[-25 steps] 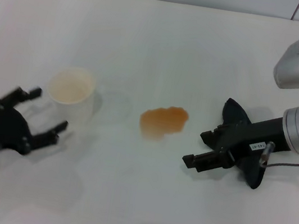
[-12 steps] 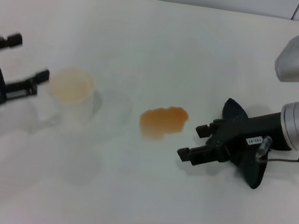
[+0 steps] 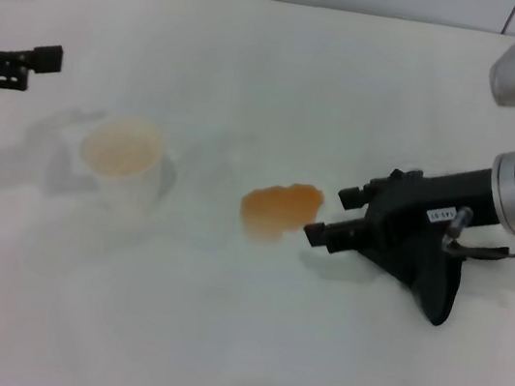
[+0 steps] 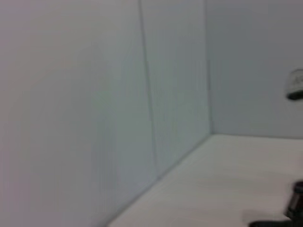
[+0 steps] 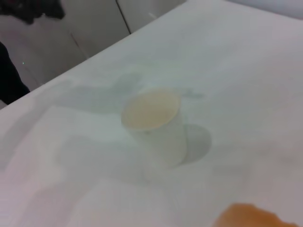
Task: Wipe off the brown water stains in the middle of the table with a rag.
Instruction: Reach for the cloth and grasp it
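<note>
The brown water stain [image 3: 280, 209] is an orange-brown blotch in the middle of the white table [image 3: 217, 324]; its edge also shows in the right wrist view [image 5: 248, 216]. My right gripper [image 3: 330, 214] is low over the table just right of the stain, fingers apart and empty, with its tips close to the stain's right edge. The black rag [image 3: 436, 285] lies under and behind the gripper's body, and its pointed folds stick out on both sides. My left gripper [image 3: 40, 21] is open and raised at the far left.
A white cup [image 3: 125, 160] with a tan inside stands left of the stain; it also shows in the right wrist view [image 5: 154, 120]. A wall runs along the table's far edge. Bare tabletop lies in front of the stain.
My right gripper has swung left, and its tips have come from the front right up to the stain's edge. My left gripper has lifted from beside the cup to the far left back.
</note>
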